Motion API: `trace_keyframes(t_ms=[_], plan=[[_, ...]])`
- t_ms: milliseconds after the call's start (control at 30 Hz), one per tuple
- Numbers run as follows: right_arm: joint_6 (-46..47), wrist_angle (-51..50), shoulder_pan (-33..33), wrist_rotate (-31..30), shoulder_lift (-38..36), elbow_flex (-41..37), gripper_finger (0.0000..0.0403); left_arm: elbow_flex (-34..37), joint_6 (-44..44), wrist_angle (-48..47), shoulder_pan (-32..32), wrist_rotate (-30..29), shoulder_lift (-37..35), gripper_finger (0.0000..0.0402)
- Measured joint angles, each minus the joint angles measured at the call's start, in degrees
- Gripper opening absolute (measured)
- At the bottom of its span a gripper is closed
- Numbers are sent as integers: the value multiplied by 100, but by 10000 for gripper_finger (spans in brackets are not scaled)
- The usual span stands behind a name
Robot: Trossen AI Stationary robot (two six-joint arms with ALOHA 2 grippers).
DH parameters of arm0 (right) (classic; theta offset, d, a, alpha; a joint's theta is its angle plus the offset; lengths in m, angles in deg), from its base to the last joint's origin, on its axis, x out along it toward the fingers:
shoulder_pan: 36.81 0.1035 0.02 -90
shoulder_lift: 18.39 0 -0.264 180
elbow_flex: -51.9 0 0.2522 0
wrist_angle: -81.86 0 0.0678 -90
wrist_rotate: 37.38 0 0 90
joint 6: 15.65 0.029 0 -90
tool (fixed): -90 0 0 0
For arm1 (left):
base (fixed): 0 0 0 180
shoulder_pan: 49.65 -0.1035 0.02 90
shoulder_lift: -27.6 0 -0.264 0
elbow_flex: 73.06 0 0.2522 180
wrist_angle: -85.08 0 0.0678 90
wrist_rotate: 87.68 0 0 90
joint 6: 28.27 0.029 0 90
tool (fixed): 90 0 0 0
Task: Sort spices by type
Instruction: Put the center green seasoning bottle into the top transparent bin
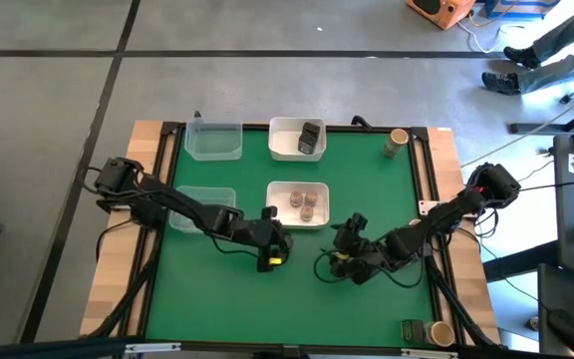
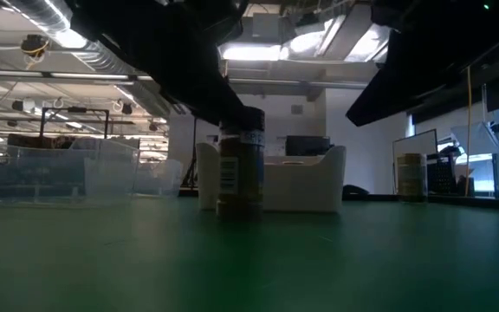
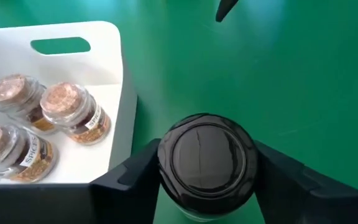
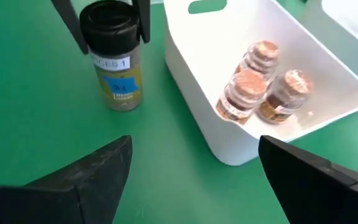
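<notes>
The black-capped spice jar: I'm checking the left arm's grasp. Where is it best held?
By the black cap, from above. The black-capped spice jar stands upright on the mat beside the white tray, and the left gripper already brackets its round cap.

The high view looks straight down on the whole green table [image 1: 367, 179]. The low view sits at tabletop height, facing level across toward the room. Each wrist view looks down from close above. All four share the black-lidded spice jar [image 3: 207, 160] and the nearer white tray [image 4: 197, 74] beside it.
</notes>
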Motion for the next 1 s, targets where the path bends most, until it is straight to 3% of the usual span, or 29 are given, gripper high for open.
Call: trace_keyframes(t_ms=[200, 433, 733, 900, 1000], plan=[[-40, 30, -4, -102, 2, 0, 347, 0, 26, -73, 4, -13, -107, 187], [-133, 95, -4, -108, 4, 0, 347, 0, 24, -575, 17, -211, -1177, 191], [-135, 153, -4, -339, 7, 0, 347, 0, 441, -1873, -149, -2110, -2931, 194], [-135, 189, -7, -397, 7, 0, 347, 0, 745, -2345, -711, -3293, -3543, 197], [-135, 187, -9, -402, 7, 0, 347, 86, 906, -2317, -1276, -3515, -3788, 196]])
